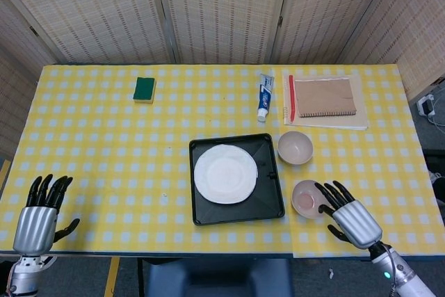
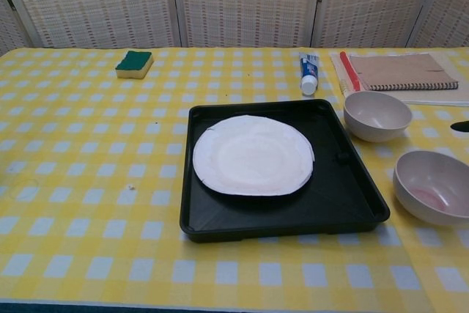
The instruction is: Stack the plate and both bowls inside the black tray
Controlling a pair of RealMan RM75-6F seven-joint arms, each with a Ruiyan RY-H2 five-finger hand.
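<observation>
A white plate (image 1: 225, 173) (image 2: 253, 155) lies inside the black tray (image 1: 270, 199) (image 2: 352, 196) at the table's front middle. Two beige bowls stand right of the tray: the far bowl (image 1: 295, 147) (image 2: 377, 115) and the near bowl (image 1: 308, 198) (image 2: 432, 186), which has a pinkish inside. My right hand (image 1: 348, 215) hovers with fingers spread at the near bowl's right rim, holding nothing; only a dark fingertip shows at the chest view's right edge. My left hand (image 1: 38, 213) is open at the table's front left corner, far from the tray.
A green sponge (image 1: 144, 89) lies at the back left. A toothpaste tube (image 1: 265, 96), a red pen (image 1: 291, 97) and a brown spiral notebook (image 1: 325, 97) on white paper lie at the back right. Woven screens stand behind the yellow checked table (image 1: 104, 144).
</observation>
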